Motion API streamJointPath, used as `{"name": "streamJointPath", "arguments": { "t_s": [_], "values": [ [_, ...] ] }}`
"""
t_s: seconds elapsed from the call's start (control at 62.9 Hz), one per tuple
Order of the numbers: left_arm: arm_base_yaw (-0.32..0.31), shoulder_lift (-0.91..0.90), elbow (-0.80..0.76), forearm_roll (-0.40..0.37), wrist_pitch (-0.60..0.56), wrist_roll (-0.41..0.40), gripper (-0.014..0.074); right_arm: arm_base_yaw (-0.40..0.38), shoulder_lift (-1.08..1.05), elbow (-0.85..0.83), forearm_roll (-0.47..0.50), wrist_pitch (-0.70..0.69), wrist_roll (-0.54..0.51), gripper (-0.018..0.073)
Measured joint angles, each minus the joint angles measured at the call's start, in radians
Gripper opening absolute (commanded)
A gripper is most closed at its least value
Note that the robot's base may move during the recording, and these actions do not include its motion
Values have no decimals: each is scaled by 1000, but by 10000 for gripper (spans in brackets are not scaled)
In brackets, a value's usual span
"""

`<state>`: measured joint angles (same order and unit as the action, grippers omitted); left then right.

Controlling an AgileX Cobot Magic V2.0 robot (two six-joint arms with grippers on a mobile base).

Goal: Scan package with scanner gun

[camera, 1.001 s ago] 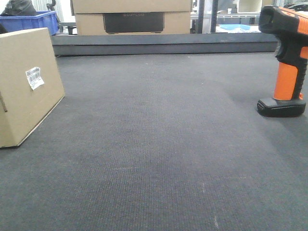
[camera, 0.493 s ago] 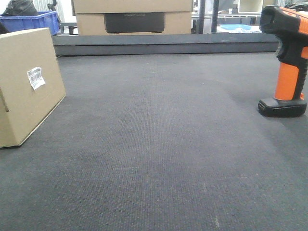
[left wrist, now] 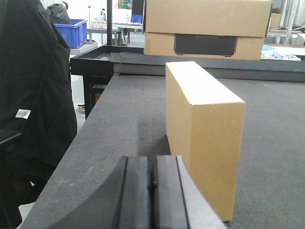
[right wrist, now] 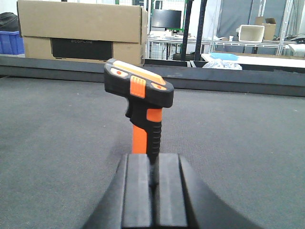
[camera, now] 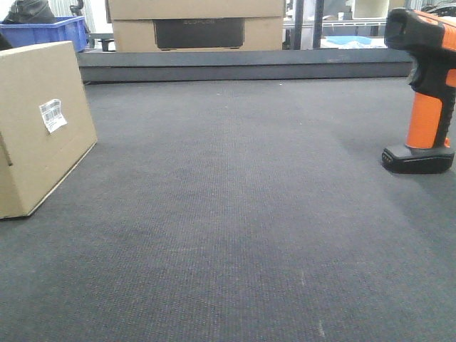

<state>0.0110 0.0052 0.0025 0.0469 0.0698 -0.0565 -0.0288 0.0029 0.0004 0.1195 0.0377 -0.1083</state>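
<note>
The package point(camera: 43, 128) is a plain brown box standing on a narrow edge at the table's left, and its white barcode label point(camera: 51, 115) faces the front view. The scanner gun point(camera: 426, 92), black with an orange handle, stands upright on its base at the far right. In the left wrist view my left gripper point(left wrist: 153, 176) is shut and empty, with the package point(left wrist: 205, 124) just ahead and slightly to its right. My right gripper point(right wrist: 153, 174) is shut too, directly behind the scanner gun point(right wrist: 140, 100), whose base its fingers hide. Neither gripper shows in the front view.
Two larger cardboard boxes with a dark panel point(camera: 196, 25) sit behind the table's raised black back rim point(camera: 242, 64). A blue bin point(camera: 50, 32) is at the back left. A black garment point(left wrist: 33, 95) hangs beside the table's left edge point(left wrist: 93, 129).
The front view has not shifted since one second ago. The package and the scanner gun stand where they were.
</note>
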Motion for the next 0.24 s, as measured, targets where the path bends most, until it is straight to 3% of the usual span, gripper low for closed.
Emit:
{"name": "streamJointPath", "arguments": {
  "t_s": [0.238],
  "values": [
    [0,0,0,0,0,-2,-111,0,0,0,0,0,0,-168]
  ]
}}
